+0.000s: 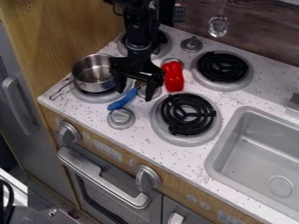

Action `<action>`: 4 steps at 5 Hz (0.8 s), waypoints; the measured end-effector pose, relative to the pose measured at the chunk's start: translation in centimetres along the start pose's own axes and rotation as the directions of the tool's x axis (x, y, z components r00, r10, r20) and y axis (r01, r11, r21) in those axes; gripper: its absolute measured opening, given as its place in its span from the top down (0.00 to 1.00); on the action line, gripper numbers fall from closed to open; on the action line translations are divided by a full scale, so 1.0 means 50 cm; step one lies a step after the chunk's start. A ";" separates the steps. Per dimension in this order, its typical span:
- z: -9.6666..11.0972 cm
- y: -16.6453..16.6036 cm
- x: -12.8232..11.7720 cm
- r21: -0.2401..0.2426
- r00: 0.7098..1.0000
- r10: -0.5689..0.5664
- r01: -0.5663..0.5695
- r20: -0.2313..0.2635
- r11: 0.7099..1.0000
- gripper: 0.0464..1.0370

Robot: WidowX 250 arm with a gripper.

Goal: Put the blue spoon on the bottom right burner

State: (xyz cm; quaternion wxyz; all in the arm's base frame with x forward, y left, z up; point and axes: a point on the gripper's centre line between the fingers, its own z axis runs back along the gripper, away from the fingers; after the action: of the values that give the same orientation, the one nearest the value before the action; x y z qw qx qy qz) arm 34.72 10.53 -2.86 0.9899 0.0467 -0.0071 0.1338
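Observation:
The gripper (135,93) hangs over the stove between the left burners and the bottom right burner, its fingers spread and pointing down. Beneath it lies the blue spoon (123,101), slanting from lower left to upper right, with the upper part of its handle between the two fingers. The spoon's metal end is partly hidden by the right finger. The bottom right burner (187,114), a black coil in a grey ring, holds nothing on it.
A metal pot (92,75) stands on the bottom left burner, left of the gripper. A red pepper-like object (173,76) lies just right of the gripper. Grey knobs (121,118) rise from the stovetop, and a grey sink (264,151) is at the right.

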 end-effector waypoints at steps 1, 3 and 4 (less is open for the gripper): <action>-0.018 0.023 0.022 0.013 1.000 0.010 -0.010 -0.009 1.000 0.04; -0.047 0.053 0.018 0.033 0.997 0.027 -0.025 -0.073 0.999 0.04; -0.051 0.055 0.006 0.045 0.995 0.021 -0.017 -0.094 0.999 0.04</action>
State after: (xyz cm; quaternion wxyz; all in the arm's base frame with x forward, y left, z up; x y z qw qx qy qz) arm 34.29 13.49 -5.16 0.9865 0.0623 0.0424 0.1452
